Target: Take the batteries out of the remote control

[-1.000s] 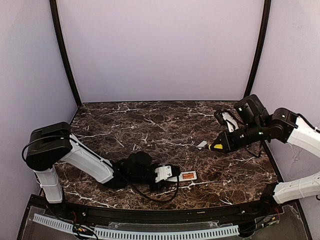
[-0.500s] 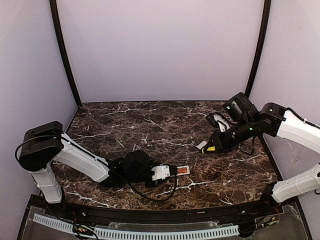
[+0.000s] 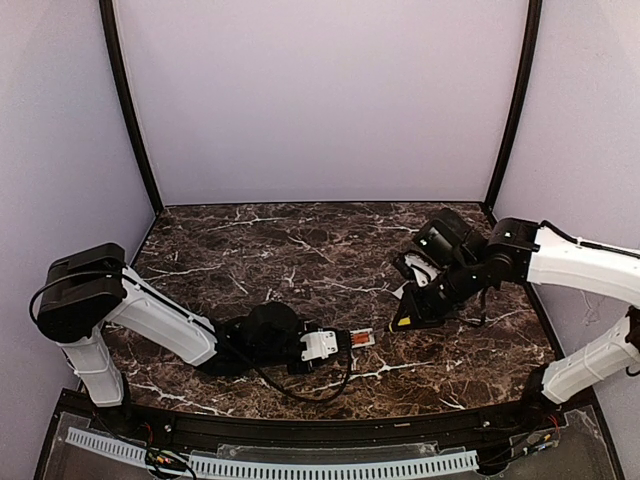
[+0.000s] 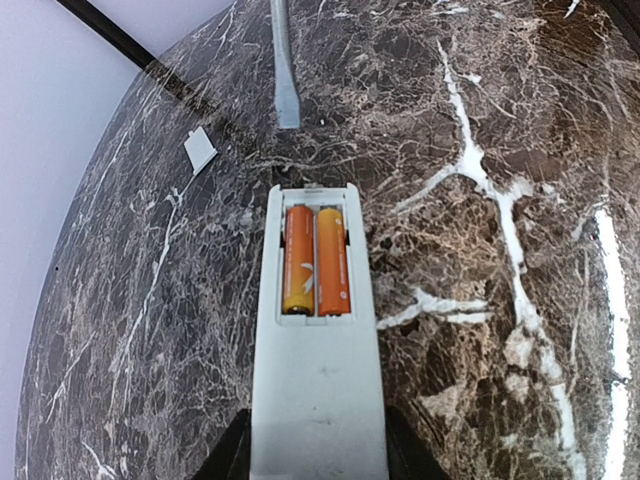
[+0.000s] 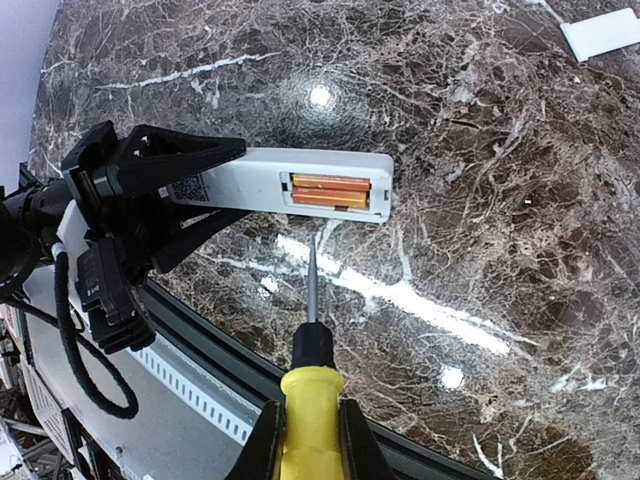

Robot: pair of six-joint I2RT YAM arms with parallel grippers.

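The white remote control (image 4: 318, 400) lies back-up on the marble table (image 3: 250, 250), its battery bay open. Two orange batteries (image 4: 317, 260) sit side by side in the bay; they also show in the right wrist view (image 5: 330, 190) and in the top view (image 3: 360, 339). My left gripper (image 3: 338, 343) is shut on the remote's near end, with a finger (image 4: 232, 462) on each side. My right gripper (image 5: 310, 450) is shut on the yellow-handled screwdriver (image 5: 312, 405). Its blade tip (image 4: 286, 105) points at the remote's far end, a short way off. In the top view the screwdriver (image 3: 403, 322) is just right of the remote (image 3: 352, 340).
The small grey-white cover piece (image 4: 201, 152) lies loose on the table beyond the remote, also in the right wrist view (image 5: 605, 35). The table's black front rim (image 3: 300, 425) runs in front of the remote. A black cable (image 3: 300, 392) loops by the left wrist.
My right arm has moved a little left and down with the screwdriver, closer to the remote. The left gripper has drawn the remote slightly left.
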